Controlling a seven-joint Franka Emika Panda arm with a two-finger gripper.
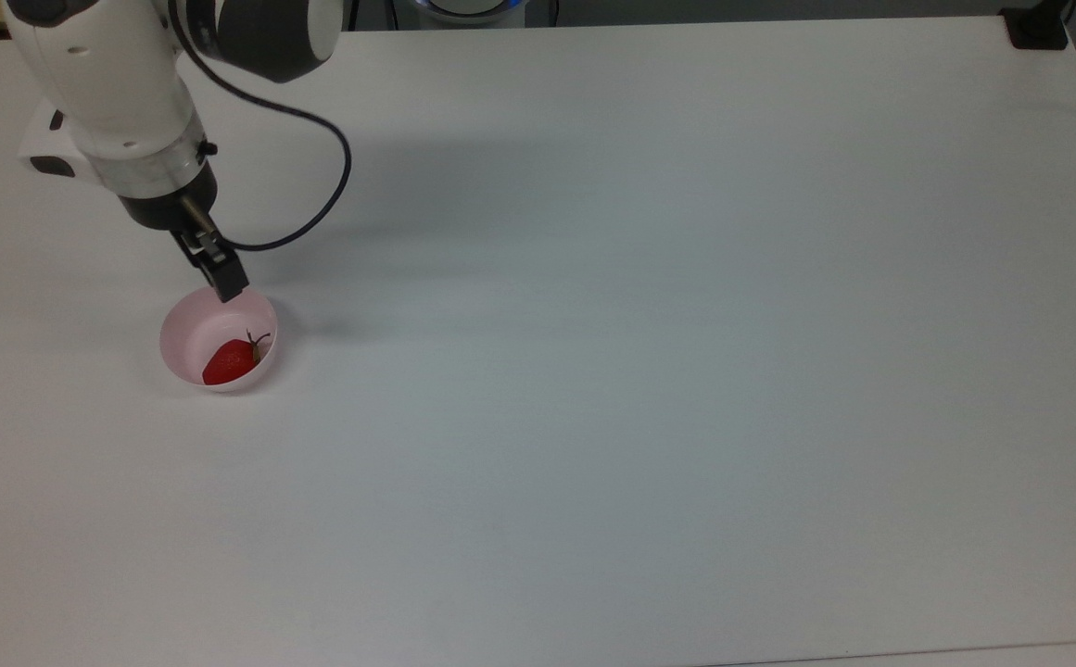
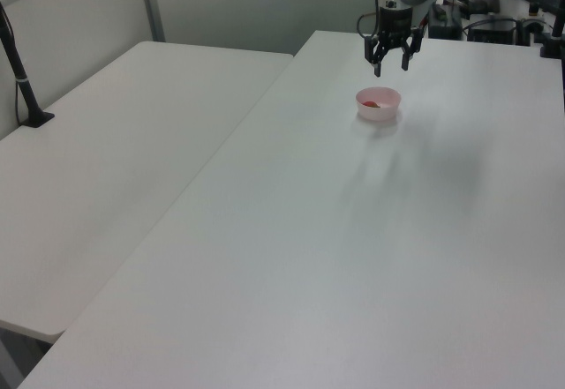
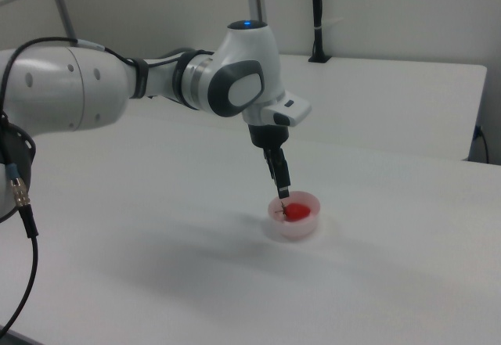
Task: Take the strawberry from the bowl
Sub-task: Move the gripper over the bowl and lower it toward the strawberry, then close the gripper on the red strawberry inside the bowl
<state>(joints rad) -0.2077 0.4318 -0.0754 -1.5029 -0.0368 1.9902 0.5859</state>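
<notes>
Gripper (image 2: 390, 61) is hanging w/ jaws spread wide, empty, fingertips just above the bowl's (image 1: 187, 333) far rim in the top view. Strawberry (image 1: 230, 360) is lying inside the bowl, below the jaws & untouched, toward the top view's near-right side. It's glossy red, cone-shaped, dark leafy cap w/ thin stem. Bowl is sitting on a smooth white table (image 1: 649, 371), pale pink, round, plain-sided
</notes>
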